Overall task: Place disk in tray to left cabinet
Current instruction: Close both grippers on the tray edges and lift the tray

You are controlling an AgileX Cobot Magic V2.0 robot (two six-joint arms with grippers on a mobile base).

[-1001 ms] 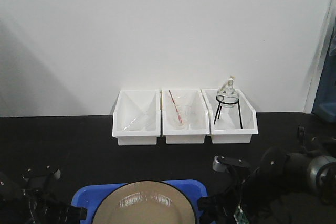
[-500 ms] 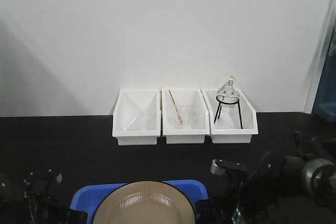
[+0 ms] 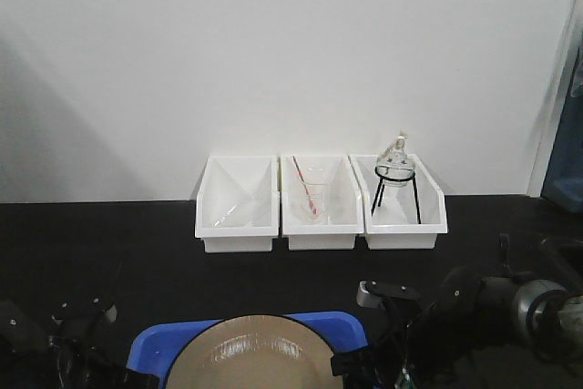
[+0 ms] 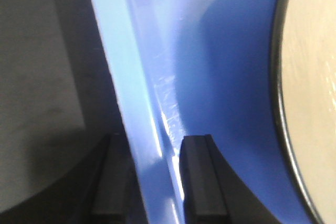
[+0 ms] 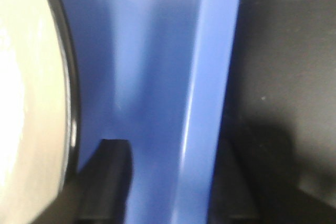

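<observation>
Left gripper [image 4: 157, 179] low at the near-left corner of the black table [image 3: 109, 243]; its two dark pads sit narrow, one either side of the raised lip of the blue tray [image 3: 155, 342], pinching it; the grip is on the lip, I judge, because the shallow wall offers nothing else to hold. The disk [image 3: 260, 353] lies flat inside the tray, its black rim close to the tray's walls, little blue floor left on either side; it rides loose, so the tray wants to be kept level. Right gripper [image 5: 173, 187] takes the opposite lip the same way; inner pad plain to see beside the disk's rim, outer pad dim against the dark table, yet the lip seems clamped between them; two holds on opposite sides to share the load and stop tipping. Behind, against the white wall, three white bins in a row: left bin [image 3: 237, 211] with something clear I cannot name; middle bin [image 3: 317, 216] holding a glass vessel and a red-tipped rod; right bin [image 3: 405, 216] with a round flask [image 3: 395, 166] on a black stand. Bare table between tray and bins; room to lift and swing. The left cabinet is out of view; placing not yet done.
</observation>
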